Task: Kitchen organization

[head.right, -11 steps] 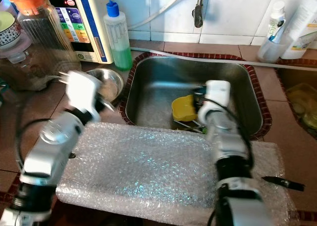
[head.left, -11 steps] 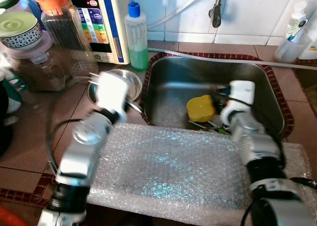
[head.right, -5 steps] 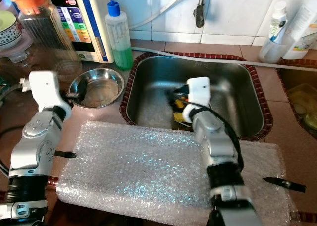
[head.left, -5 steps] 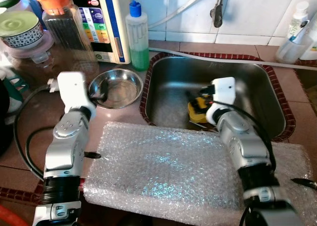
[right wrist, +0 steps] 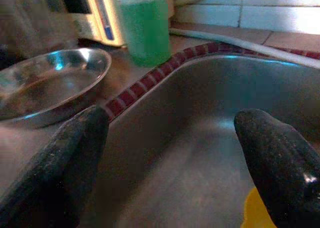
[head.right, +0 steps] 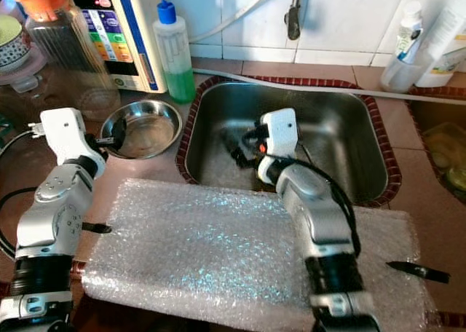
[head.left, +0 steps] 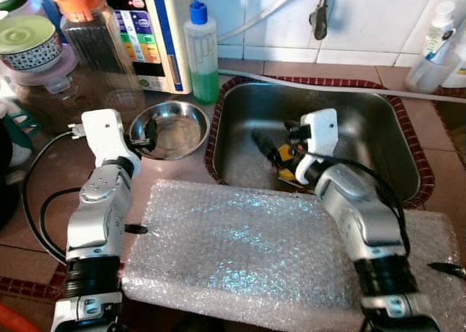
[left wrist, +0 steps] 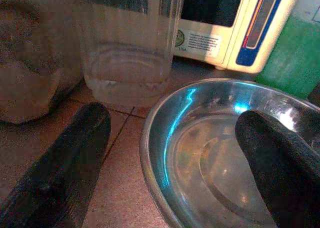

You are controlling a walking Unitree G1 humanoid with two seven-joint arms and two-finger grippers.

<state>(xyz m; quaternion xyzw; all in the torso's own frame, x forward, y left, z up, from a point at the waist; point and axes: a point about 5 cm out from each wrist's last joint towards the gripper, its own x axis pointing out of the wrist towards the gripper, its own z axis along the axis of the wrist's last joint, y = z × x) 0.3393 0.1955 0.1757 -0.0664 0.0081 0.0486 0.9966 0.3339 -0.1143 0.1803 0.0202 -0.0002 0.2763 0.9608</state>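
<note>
A shiny steel bowl [head.left: 175,132] sits on the tiled counter left of the sink [head.left: 364,113]. My left gripper [head.left: 149,132] is open at the bowl's left rim; in the left wrist view one finger [left wrist: 60,158] is outside the rim and the other over the bowl's inside [left wrist: 225,158]. My right gripper [head.left: 266,144] is open and raised to about the height of the sink's rim, pointing left toward the sink's wall. A yellow item [head.left: 286,156] lies on the sink floor, mostly hidden behind that wrist; a corner of it shows in the right wrist view [right wrist: 252,213].
A sheet of bubble wrap [head.left: 240,244] covers the counter in front. A green soap bottle [head.left: 200,52], a white appliance [head.left: 149,26] and glass jars [head.left: 91,41] stand behind the bowl. A faucet [head.left: 318,12] hangs over the sink. A black pen [head.left: 448,269] lies at the right.
My left arm swung left and settled with its fingers at the bowl's rim. My right gripper turned left over the yellow item in the sink.
</note>
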